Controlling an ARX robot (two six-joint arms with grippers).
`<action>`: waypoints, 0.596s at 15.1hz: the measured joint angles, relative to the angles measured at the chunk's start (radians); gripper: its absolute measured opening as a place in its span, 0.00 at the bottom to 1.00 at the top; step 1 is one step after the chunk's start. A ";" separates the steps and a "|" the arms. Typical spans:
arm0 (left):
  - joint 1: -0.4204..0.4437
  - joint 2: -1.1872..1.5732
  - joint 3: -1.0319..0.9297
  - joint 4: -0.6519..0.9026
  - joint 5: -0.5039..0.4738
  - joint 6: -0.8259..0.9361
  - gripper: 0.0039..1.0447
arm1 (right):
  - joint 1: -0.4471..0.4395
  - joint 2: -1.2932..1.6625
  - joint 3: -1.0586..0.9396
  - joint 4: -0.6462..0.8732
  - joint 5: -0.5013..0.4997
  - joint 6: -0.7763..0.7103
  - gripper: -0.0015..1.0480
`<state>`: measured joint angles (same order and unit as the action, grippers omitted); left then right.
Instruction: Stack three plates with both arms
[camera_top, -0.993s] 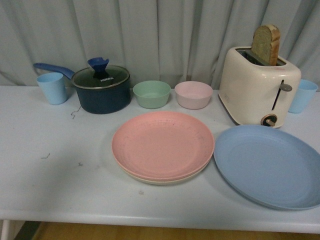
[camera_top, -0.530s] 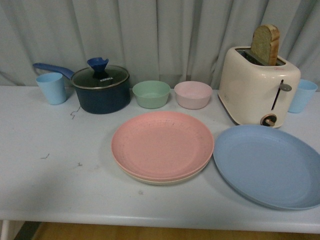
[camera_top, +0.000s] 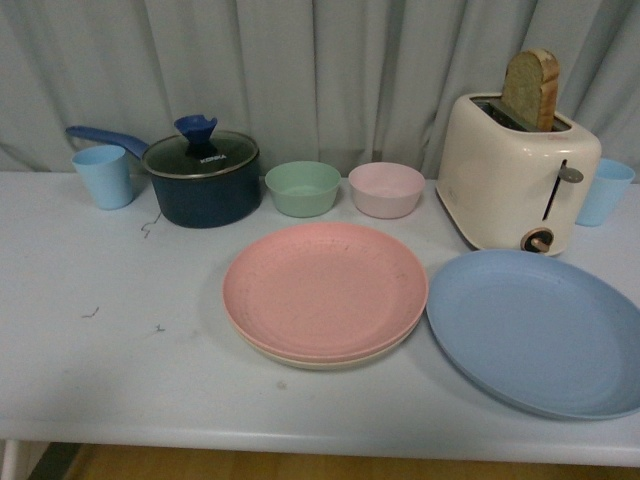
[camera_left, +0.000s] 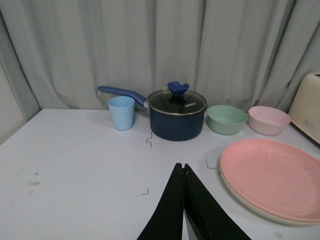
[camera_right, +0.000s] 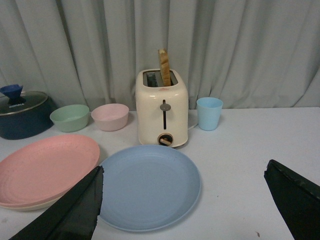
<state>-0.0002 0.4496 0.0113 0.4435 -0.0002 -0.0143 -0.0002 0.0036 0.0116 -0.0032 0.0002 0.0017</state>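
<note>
The pink plate (camera_top: 325, 288) lies on top of the beige plate (camera_top: 330, 360) in the middle of the table; only the beige rim shows. The light blue plate (camera_top: 535, 330) lies flat beside them on the right, near the front edge. Neither arm shows in the front view. In the left wrist view my left gripper (camera_left: 183, 166) is shut and empty, above bare table beside the pink plate (camera_left: 272, 177). In the right wrist view my right gripper (camera_right: 184, 176) is wide open and empty, back from the blue plate (camera_right: 147, 185), its fingers (camera_right: 75, 205) at either side.
Along the back stand a light blue cup (camera_top: 104, 175), a dark blue lidded pot (camera_top: 200, 178), a green bowl (camera_top: 303, 188), a pink bowl (camera_top: 387, 189), a cream toaster (camera_top: 517, 175) with a bread slice, and another blue cup (camera_top: 605, 190). A grey curtain hangs behind.
</note>
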 joint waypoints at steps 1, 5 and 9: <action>0.000 -0.082 0.000 -0.075 0.000 0.000 0.01 | 0.000 0.000 0.000 0.000 0.000 0.000 0.94; 0.000 -0.179 0.000 -0.170 0.000 0.000 0.01 | 0.000 0.000 0.000 0.000 0.000 0.000 0.94; 0.000 -0.249 0.000 -0.241 0.000 0.000 0.01 | 0.000 0.000 0.000 0.000 0.000 0.000 0.94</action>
<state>-0.0002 0.2005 0.0109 0.2024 -0.0002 -0.0143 -0.0002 0.0036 0.0116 -0.0032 0.0002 0.0017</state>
